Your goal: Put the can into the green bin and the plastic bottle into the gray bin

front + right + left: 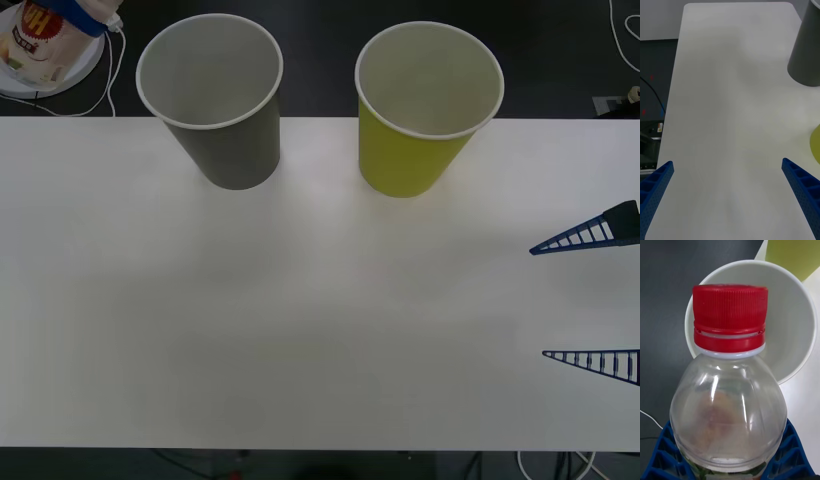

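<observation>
The left hand [728, 461], its blue ribbed fingers clamped around a small clear plastic bottle with a red screw cap [729, 390], holds it above the open mouth of the dark gray tapered paper cup [790, 315]. Beside that cup on the white desk [300, 330] stands the yellow-green paper cup [415, 140]. The right hand [590, 300] hovers at the desk's right edge, fingers apart.

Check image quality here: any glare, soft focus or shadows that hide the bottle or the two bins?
Left wrist view: bright streak glare on the plastic bottle held by the left gripper, the gray bin behind it readable. Front view: even light, soft shadows below the gray bin and the green bin. Right wrist view: the right gripper open, tabletop evenly lit.
</observation>
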`<action>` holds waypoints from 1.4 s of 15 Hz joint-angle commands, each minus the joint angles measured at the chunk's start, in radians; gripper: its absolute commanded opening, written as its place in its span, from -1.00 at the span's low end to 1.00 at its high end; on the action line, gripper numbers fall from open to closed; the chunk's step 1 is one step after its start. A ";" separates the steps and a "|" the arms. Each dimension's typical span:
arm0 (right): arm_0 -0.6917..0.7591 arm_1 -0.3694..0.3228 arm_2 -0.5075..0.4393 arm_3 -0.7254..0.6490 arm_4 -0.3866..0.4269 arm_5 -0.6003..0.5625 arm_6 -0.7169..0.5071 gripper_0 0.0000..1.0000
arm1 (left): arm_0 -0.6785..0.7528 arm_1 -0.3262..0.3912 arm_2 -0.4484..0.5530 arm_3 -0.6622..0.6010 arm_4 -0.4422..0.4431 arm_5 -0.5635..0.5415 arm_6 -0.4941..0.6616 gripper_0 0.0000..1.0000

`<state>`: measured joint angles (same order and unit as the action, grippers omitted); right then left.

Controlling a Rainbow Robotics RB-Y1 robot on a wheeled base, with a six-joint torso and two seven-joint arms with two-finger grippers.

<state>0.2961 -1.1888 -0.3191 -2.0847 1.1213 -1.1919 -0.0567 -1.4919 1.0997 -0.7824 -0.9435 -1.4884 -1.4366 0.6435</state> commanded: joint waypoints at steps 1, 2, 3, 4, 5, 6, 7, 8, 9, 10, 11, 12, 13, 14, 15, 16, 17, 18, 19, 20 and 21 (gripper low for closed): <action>0.000 0.000 0.000 0.000 0.000 0.000 0.000 1.00 | -0.050 -0.052 0.000 0.069 -0.015 -0.016 0.004 -1.00; 0.000 0.000 0.000 0.000 0.000 0.000 0.000 1.00 | -0.064 -0.075 0.000 0.097 -0.018 -0.016 0.005 -1.00; 0.000 0.000 0.000 0.000 0.000 0.000 0.000 1.00 | -0.080 -0.098 0.000 0.120 -0.020 -0.016 0.007 -1.00; 0.000 0.000 0.000 0.000 0.000 0.000 0.000 1.00 | -0.097 -0.121 0.000 0.144 -0.023 -0.016 0.010 -1.00; 0.000 0.000 0.000 0.000 0.000 0.000 0.000 1.00 | -0.110 -0.136 0.000 0.161 -0.026 -0.016 0.013 -1.00; 0.000 0.000 0.000 0.000 0.000 0.000 0.000 1.00 | -0.126 -0.162 0.000 0.183 -0.030 -0.015 0.021 -1.00; 0.000 0.000 0.000 0.000 0.000 0.000 0.000 1.00 | -0.140 -0.181 0.000 0.203 -0.032 -0.016 0.024 -1.00; 0.000 0.000 0.000 0.000 0.000 0.000 0.000 1.00 | -0.153 -0.201 0.000 0.218 -0.035 -0.016 0.028 -1.00; 0.000 0.000 0.000 0.000 0.000 0.000 0.000 1.00 | -0.168 -0.227 0.000 0.243 -0.036 -0.015 0.033 -1.00; 0.000 0.000 0.000 0.000 0.000 0.000 0.000 1.00 | -0.180 -0.248 0.000 0.266 -0.041 -0.015 0.035 -1.00; 0.000 0.000 0.000 0.000 0.000 0.000 0.000 1.00 | -0.192 -0.270 0.000 0.289 -0.043 -0.015 0.036 -1.00; 0.000 0.000 0.000 0.000 0.000 0.000 0.000 1.00 | -0.205 -0.296 0.000 0.318 -0.050 -0.013 0.035 -1.00; 0.000 0.000 0.000 0.000 0.000 0.000 0.000 1.00 | -0.214 -0.314 0.000 0.333 -0.055 -0.012 0.035 -1.00; 0.000 0.000 0.000 0.000 0.000 0.000 0.000 1.00 | -0.217 -0.327 0.000 0.341 -0.059 -0.008 0.035 -1.00; 0.000 0.000 0.000 0.000 0.000 0.000 0.000 1.00 | -0.217 -0.337 0.000 0.341 -0.064 0.002 0.038 -1.00; 0.000 0.000 0.000 0.000 0.000 0.000 0.000 1.00 | -0.217 -0.343 0.000 0.341 -0.069 0.008 0.039 -1.00; 0.000 0.000 0.000 0.000 0.000 0.000 0.000 1.00 | -0.217 -0.350 0.000 0.341 -0.072 0.011 0.041 -1.00; 0.000 0.000 0.000 0.000 0.000 0.000 0.000 1.00 | -0.217 -0.351 0.000 0.342 -0.072 0.011 0.044 -1.00; 0.000 0.000 0.000 0.000 0.000 0.000 0.000 1.00 | -0.217 -0.351 0.000 0.341 -0.072 0.011 0.045 -1.00; 0.000 0.000 0.000 0.000 0.000 0.000 0.000 1.00 | -0.217 -0.353 0.000 0.342 -0.072 0.011 0.047 -1.00; 0.000 0.000 0.000 0.000 0.000 0.000 0.000 1.00 | -0.217 -0.351 0.000 0.341 -0.072 0.011 0.048 -0.06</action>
<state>0.2961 -1.1888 -0.3191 -2.0847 1.1213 -1.1919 -0.0567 -1.7089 0.7475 -0.7824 -0.6017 -1.5602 -1.4255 0.6906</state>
